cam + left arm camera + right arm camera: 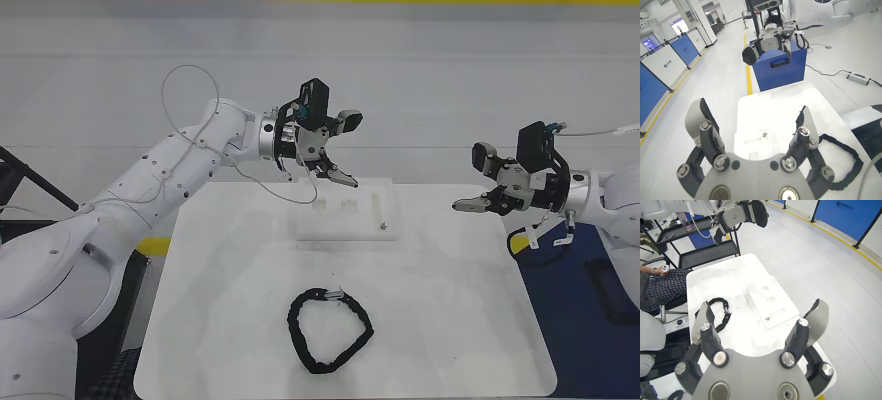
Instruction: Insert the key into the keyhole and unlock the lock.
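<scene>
A black fabric-covered chain lock (pixel 329 331) lies in a loop on the white table (pixel 230 300), near its front; its metal lock end (pixel 726 310) shows beside the sleeve. A small metal key (pixel 381 225) rests on a white foam tray (pixel 345 205) at the table's back. The key (pixel 764 134) (pixel 767 318) lies by the tray's long slot. My left gripper (pixel 347 150) hangs open above the tray's back-left corner, holding nothing. My right gripper (pixel 474 180) hovers open off the table's right edge, also holding nothing.
The tray (pixel 772 302) has three rectangular recesses. A blue cabinet (pixel 779 70) stands beyond the table's right side, and a black shelf cart (pixel 706 251) beyond its left. A seated person (pixel 660 283) holds a controller near that cart.
</scene>
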`<state>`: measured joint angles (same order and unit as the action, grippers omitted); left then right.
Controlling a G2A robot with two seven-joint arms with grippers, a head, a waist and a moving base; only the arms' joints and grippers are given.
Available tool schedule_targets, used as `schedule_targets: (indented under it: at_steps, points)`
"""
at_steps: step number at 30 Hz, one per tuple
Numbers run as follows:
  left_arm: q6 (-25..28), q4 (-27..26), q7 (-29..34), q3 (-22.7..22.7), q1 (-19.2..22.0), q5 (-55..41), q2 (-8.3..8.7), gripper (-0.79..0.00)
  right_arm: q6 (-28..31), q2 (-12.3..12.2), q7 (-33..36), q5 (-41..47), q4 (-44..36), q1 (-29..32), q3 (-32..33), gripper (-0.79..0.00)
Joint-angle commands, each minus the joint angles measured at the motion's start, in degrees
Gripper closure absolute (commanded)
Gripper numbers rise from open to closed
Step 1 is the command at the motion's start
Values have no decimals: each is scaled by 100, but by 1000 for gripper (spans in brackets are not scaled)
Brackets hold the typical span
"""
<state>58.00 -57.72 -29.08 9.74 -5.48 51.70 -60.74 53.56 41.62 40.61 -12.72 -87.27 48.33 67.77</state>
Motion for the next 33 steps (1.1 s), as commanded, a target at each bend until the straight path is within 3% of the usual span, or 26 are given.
schedule_targets:
  at_steps: [1, 14, 21, 27, 33]
  points:
    - [0, 0, 0, 0, 0, 0, 0, -784, 0, 0, 0, 0, 0, 0, 0, -784]
    - [0, 0, 0, 0, 0, 0, 0, -784, 0, 0, 0, 0, 0, 0, 0, -785]
    - [0, 0, 0, 0, 0, 0, 0, -785, -439, 143, -158, -10, 304, -211, -422, -785]
    - [0, 0, 0, 0, 0, 0, 0, -785, -809, 476, -69, -118, 1078, -858, -1329, -785]
    - [0, 0, 0, 0, 0, 0, 0, -785, -903, 1058, -148, -151, 2191, -1611, -2491, -785]
